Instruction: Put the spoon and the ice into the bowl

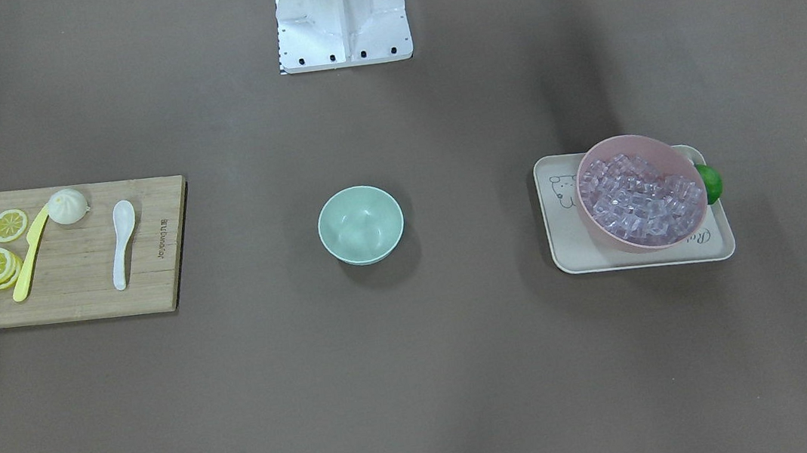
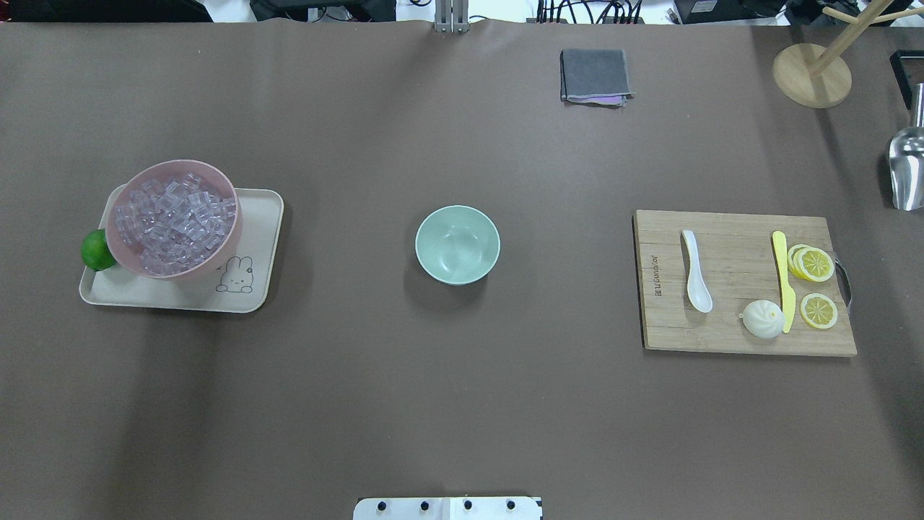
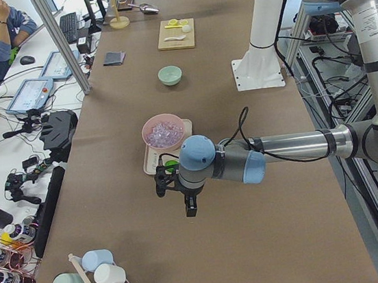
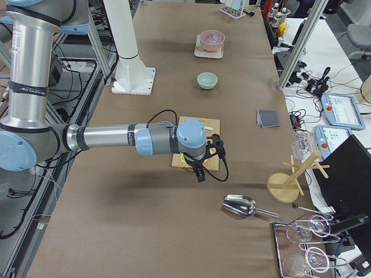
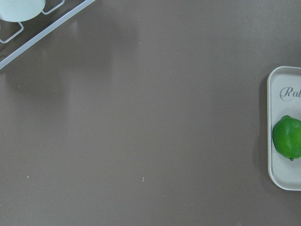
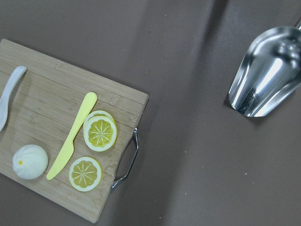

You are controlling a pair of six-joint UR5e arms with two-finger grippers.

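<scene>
The white spoon (image 1: 123,243) lies on a wooden cutting board (image 1: 77,294), scoop toward the robot; it also shows in the overhead view (image 2: 696,271) and the right wrist view (image 6: 7,96). The ice (image 1: 639,196) fills a pink bowl (image 2: 123,249) on a beige tray (image 2: 249,289). The mint-green bowl (image 1: 361,224) stands empty at the table's middle (image 2: 457,244). My left gripper (image 3: 175,197) hovers beyond the tray's end. My right gripper (image 4: 210,165) hovers over the cutting board's outer end. I cannot tell whether either is open or shut.
A lime (image 5: 287,137) sits on the tray beside the pink bowl. A yellow knife (image 6: 70,136), lemon slices (image 6: 99,132) and a white bun (image 6: 29,161) share the board. A metal scoop (image 6: 265,77), a folded grey cloth (image 2: 594,75) and a wooden stand (image 2: 812,74) lie farther off.
</scene>
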